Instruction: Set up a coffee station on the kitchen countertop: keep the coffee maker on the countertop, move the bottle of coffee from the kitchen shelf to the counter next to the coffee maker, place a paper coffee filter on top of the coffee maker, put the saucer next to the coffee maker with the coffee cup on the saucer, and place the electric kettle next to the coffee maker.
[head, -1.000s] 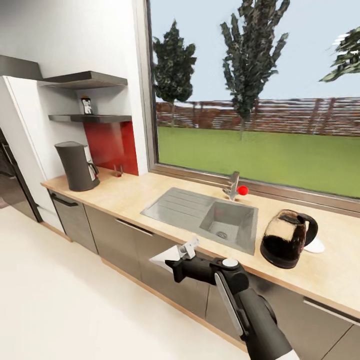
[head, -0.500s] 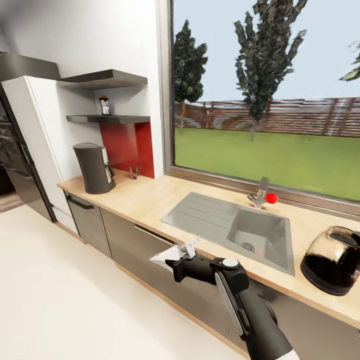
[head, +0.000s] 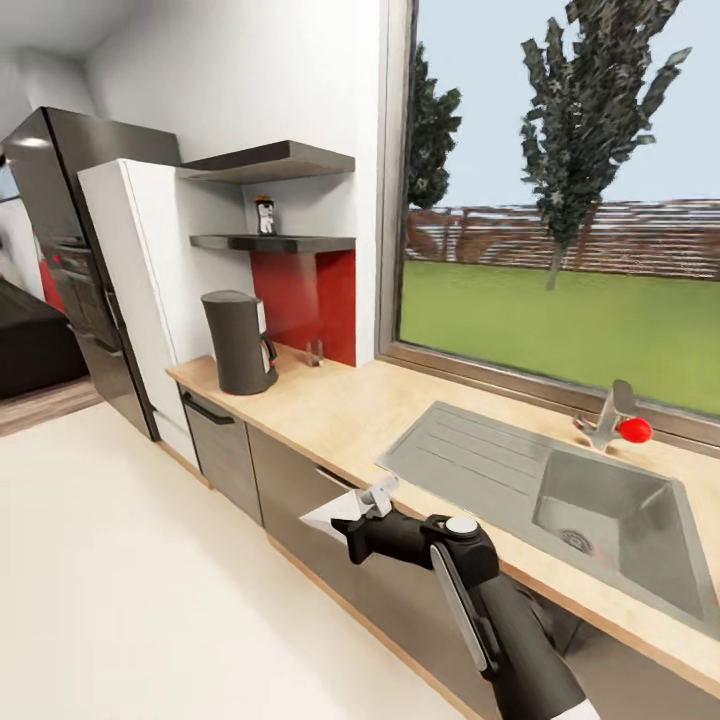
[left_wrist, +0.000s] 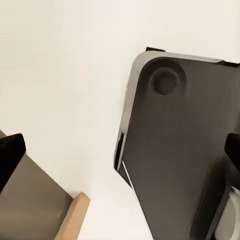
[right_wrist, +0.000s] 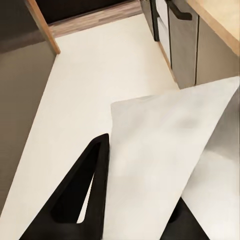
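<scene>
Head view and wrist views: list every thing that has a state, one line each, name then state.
paper coffee filter: pinched in the right end effector, held over the floor, short of the countertop.
coffee maker: upright on the countertop, nothing on its flat top.
bottle of coffee: upright on the kitchen shelf, lid on.
left end effector: open, holding nothing.

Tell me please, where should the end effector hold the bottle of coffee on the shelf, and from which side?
Probably around the waisted middle of the bottle of coffee, coming in level from the open front of the kitchen shelf. It stands upright with the wall behind and another shelf above.
</scene>
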